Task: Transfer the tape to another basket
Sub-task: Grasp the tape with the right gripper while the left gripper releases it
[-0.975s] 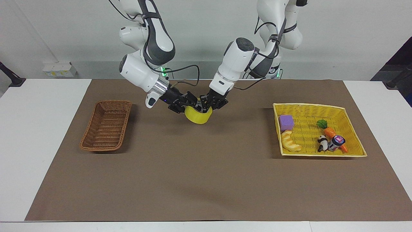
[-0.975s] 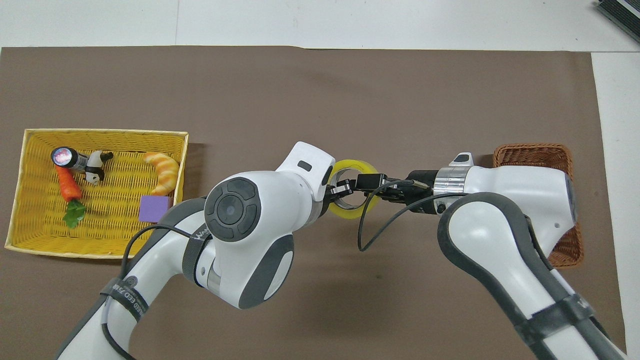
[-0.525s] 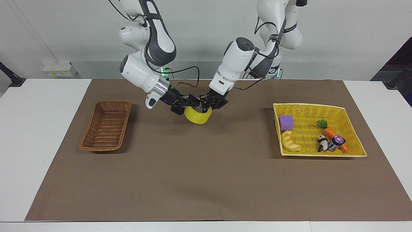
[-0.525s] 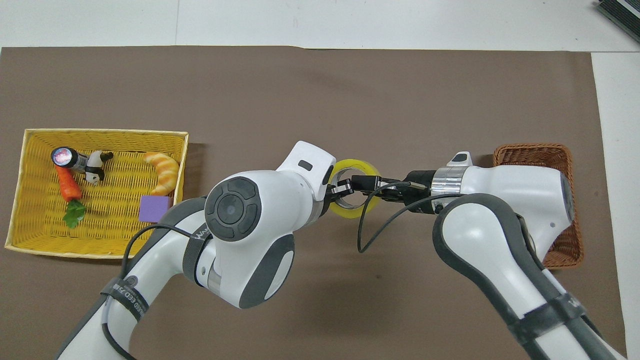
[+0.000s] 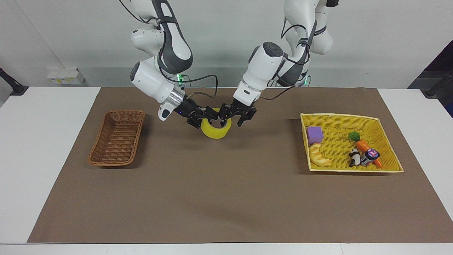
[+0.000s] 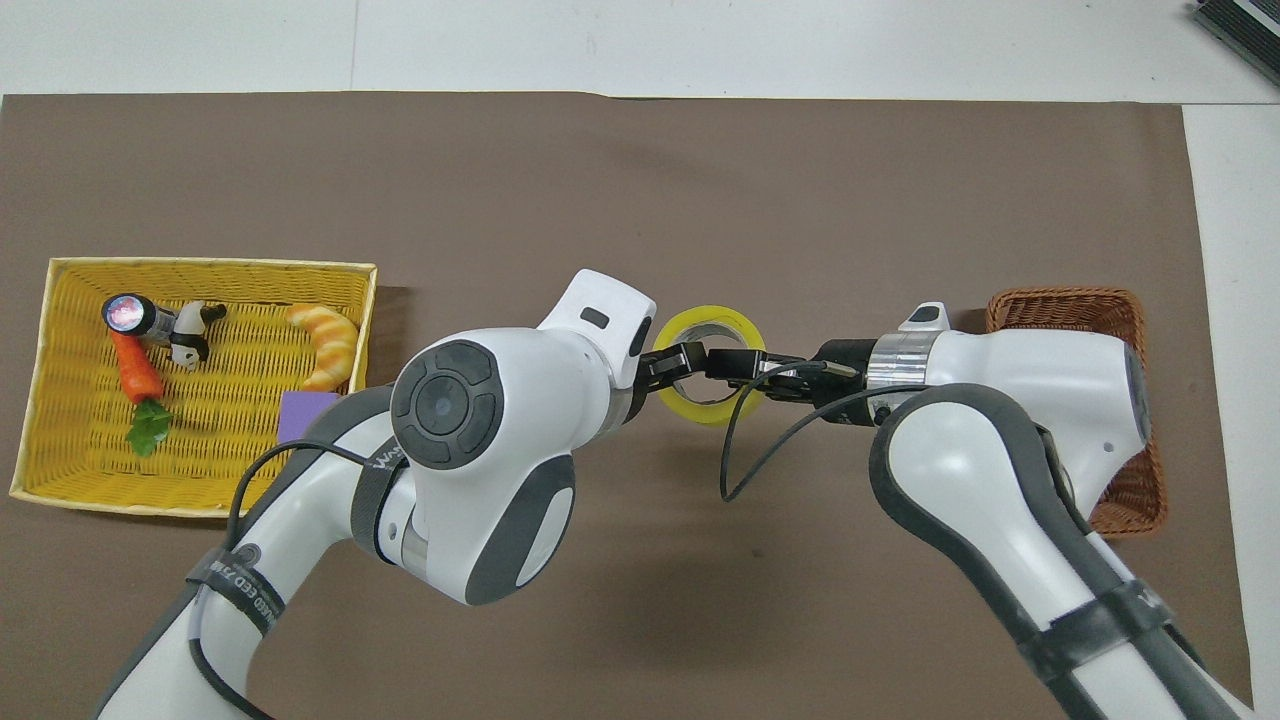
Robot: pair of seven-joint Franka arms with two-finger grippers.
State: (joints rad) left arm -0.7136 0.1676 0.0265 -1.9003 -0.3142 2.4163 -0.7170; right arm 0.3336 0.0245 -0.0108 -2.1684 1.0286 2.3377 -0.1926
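The tape, a yellow roll with a pale core, hangs low over the middle of the brown mat; it also shows in the overhead view. My right gripper is shut on the roll's rim at the side toward the right arm's end. My left gripper is open at the roll's other side, its fingers spread around the rim. The brown wicker basket stands at the right arm's end of the mat, with nothing in it.
A yellow mesh basket at the left arm's end holds a purple cube, a croissant, a carrot, a panda figure and a small jar.
My left gripper has opened and let go of the tape's rim. The tape is in about the same place, now in my right gripper.
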